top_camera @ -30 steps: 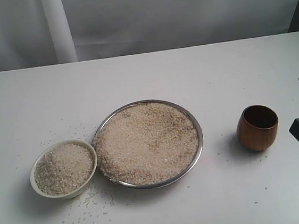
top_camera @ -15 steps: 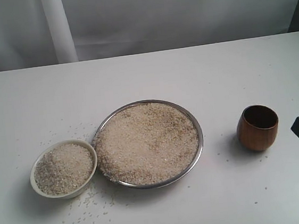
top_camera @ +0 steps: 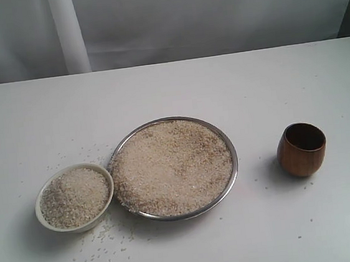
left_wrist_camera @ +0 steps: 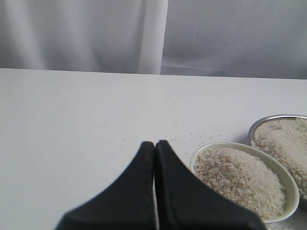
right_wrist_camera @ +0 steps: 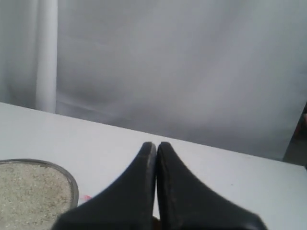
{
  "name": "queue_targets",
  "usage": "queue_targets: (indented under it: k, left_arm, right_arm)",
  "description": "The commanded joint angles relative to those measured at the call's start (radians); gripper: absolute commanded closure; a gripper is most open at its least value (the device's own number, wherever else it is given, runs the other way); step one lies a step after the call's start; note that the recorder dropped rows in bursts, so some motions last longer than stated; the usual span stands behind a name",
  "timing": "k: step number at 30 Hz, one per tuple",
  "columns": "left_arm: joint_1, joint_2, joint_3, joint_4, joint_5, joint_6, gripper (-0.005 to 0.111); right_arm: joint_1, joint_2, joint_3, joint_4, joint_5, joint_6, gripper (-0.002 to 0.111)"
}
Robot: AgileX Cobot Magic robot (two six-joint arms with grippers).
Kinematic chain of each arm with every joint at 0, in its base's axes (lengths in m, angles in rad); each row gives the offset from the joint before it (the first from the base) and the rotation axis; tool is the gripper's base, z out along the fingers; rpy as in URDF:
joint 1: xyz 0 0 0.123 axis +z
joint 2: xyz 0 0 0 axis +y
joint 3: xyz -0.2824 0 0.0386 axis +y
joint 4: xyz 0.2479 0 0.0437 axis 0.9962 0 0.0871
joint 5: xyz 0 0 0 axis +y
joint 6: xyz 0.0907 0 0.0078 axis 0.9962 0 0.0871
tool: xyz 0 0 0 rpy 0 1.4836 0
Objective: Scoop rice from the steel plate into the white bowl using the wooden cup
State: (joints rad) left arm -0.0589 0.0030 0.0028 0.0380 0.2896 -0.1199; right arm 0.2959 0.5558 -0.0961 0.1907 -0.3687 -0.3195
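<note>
Exterior, change: my right pincer (right_wrist_camera: 156, 144), which showed at the right edge a moment ago, has left this view. Nothing reaches over the white table (top_camera: 220, 82).
Exterior, layout: the small reddish-brown wooden cup (top_camera: 300, 155) stands upright and alone, well apart to the right of the wide shiny steel plate (top_camera: 234, 162). Pale grainy rice (top_camera: 172, 167) fills the plate. The small cream-white ceramic bowl (top_camera: 47, 222), also holding rice, sits just beside the plate's left rim, with loose grains scattered around.
Left wrist: the left pincer (left_wrist_camera: 154, 143) is closed, tips touching, gripping nothing; the bowl lies near it.
Right wrist: this pincer is also closed on nothing. The plate rim is in sight — the cup not clearly.
Meaning: I judge the cup free and no scoop under way — the right pincer must open and return to it.
</note>
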Motion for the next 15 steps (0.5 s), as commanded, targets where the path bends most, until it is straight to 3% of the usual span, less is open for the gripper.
queue_targets:
  k: [1,6,11,15]
  left_arm:
    - [-0.004,-0.003,-0.003,-0.005,-0.004,-0.003,0.107]
    - [-0.004,-0.003,-0.003,-0.005,-0.004,-0.001,0.107]
    - [-0.004,-0.003,-0.003,-0.005,-0.004,-0.001,0.107]
    - [-0.004,-0.003,-0.003,-0.005,-0.004,-0.004,0.107]
  right_arm:
    - [-0.044,-0.147,0.007,-0.086,0.084,-0.025,0.108]
    - [-0.046,-0.243,0.007,-0.13,0.149,-0.025,0.108]
    - [-0.046,-0.347,0.007,-0.209,0.339,-0.025,0.108]
    - [-0.046,-0.427,0.007,-0.232,0.363,-0.017,0.108]
